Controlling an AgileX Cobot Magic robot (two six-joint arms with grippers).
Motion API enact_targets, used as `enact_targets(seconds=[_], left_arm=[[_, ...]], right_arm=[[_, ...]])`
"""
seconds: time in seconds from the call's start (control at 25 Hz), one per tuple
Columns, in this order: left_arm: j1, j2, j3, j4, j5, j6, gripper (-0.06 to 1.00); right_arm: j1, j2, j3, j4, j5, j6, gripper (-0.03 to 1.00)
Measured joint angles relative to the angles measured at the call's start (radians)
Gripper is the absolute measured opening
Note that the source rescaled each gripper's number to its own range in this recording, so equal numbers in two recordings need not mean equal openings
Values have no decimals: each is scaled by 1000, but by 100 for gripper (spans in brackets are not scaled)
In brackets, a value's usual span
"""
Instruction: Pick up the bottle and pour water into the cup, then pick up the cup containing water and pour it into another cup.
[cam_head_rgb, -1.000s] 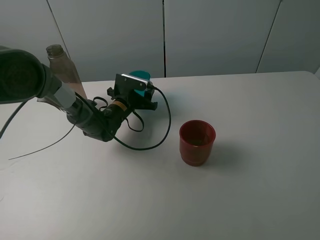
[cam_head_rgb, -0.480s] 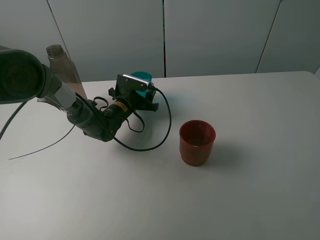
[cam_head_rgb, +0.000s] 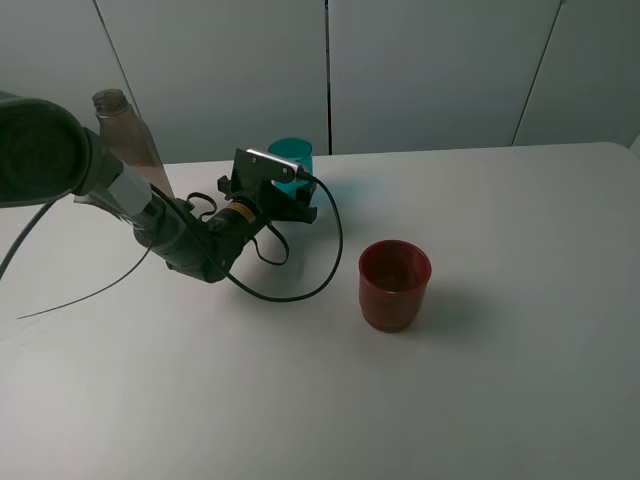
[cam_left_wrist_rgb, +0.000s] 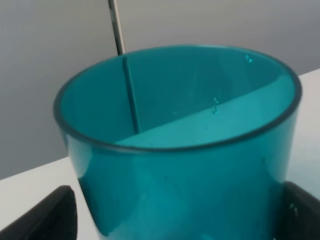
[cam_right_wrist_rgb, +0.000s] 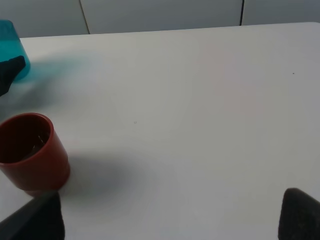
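Left gripper (cam_head_rgb: 292, 195) just released teal cup (cam_head_rgb: 291, 160), now upright at 11 o'clock of red cup (cam_head_rgb: 395, 284); second pour looks done.

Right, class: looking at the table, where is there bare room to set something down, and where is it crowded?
Free: the table right of the red cup, and the whole near strip in front of it. Crowded: the far left corner, where the bottle, the teal cup, the left pincer and its cable cluster.
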Motion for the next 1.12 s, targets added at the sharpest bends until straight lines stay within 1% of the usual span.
enact_targets(seconds=[0.12,0.28,0.52,0.64,0.72,0.8,0.88,1.04,1.08,1.12], left_arm=[[0,-19,9,0,14,0,99],[0,-79,64,4,14,7,99],[0,-208,209,5,25,34,99],[0,-309,291,5,61,41,100],[0,-382,344,5,108,44,100],[0,-472,393,5,184,44,100],[0,-568,429,5,285,44,100],[0,-791,462,5,537,44,100],[0,-850,465,5,623,44,100],[0,-900,466,5,684,44,100]], right_arm=[[0,0,0,0,0,0,0],[0,0,0,0,0,0,0],[0,0,0,0,0,0,0],[0,0,0,0,0,0,0],[0,0,0,0,0,0,0],[0,0,0,0,0,0,0],[0,0,0,0,0,0,0],[0,0,0,0,0,0,0],[0,0,0,0,0,7,0],[0,0,0,0,0,7,0]])
